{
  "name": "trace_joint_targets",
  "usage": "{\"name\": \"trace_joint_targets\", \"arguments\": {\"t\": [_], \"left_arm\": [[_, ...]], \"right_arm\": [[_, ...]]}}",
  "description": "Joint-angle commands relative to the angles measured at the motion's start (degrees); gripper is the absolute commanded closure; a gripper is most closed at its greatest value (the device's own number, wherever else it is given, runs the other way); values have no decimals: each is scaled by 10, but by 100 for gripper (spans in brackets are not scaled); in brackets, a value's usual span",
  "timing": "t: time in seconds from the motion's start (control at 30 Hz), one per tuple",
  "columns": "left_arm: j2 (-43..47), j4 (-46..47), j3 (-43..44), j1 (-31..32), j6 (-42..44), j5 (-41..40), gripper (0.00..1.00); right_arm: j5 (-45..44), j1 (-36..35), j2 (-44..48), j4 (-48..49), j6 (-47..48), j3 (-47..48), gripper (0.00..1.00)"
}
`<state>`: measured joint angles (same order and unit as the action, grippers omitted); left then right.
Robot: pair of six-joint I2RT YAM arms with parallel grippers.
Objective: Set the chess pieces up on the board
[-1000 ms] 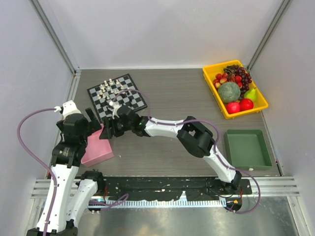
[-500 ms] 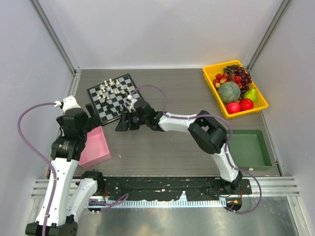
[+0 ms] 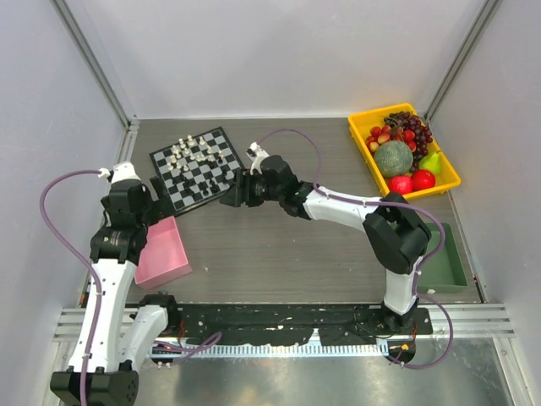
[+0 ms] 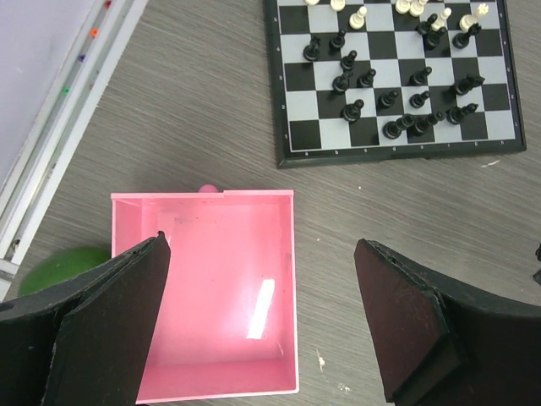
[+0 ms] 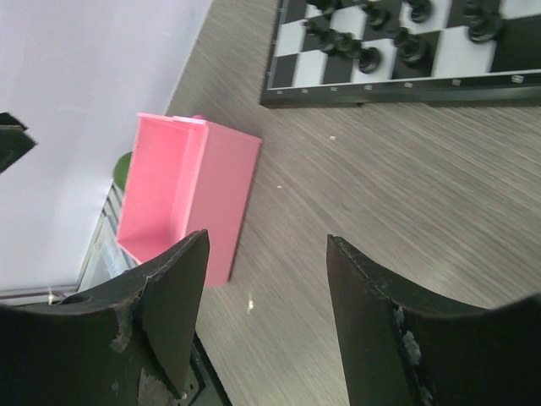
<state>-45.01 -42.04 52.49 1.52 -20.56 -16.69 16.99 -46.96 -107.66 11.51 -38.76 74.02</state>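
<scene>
A pink box (image 3: 165, 251) lies by the table's (image 3: 279, 249) left edge, under the spread left gripper (image 4: 262, 245). The right gripper (image 5: 266, 245) is spread and empty. On the board (image 3: 200, 167), black and white pieces (image 4: 397, 127) cluster.

- You get bright, even light from overhead; the top view is crisp across the worktop (image 3: 279, 245), with only faint, soft shadows under the arms.
- In the left wrist view a white streak of glare lies on the floor of the pink box (image 4: 194, 279).
- Both wrist views show the near jaws dark and soft-edged, while the board (image 4: 389, 76) is sharp only in the left one.
</scene>
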Motion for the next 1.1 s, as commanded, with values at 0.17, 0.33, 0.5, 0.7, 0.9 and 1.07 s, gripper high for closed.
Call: {"name": "trace_joint_targets", "arguments": {"t": [0.17,0.33,0.5,0.7,0.9,1.07], "left_arm": [[-26,44,10,-44,9,60,1],[-93,66,35,-89,10,112,1],[-185,69,81,-128,5,182,4],[-280,92,119,-143,-4,201,0],[-364,120,152,-158,-10,247,1],[-429,148,169,-171,-31,303,0]], "right_arm": [[-12,44,32,-19,36,-18,36],[-7,71,6,-56,62,16,36],[7,105,-54,-97,89,101,36],[41,125,-159,-149,95,226,36],[66,136,-250,-184,91,358,35],[88,143,-327,-223,82,462,35]]}}
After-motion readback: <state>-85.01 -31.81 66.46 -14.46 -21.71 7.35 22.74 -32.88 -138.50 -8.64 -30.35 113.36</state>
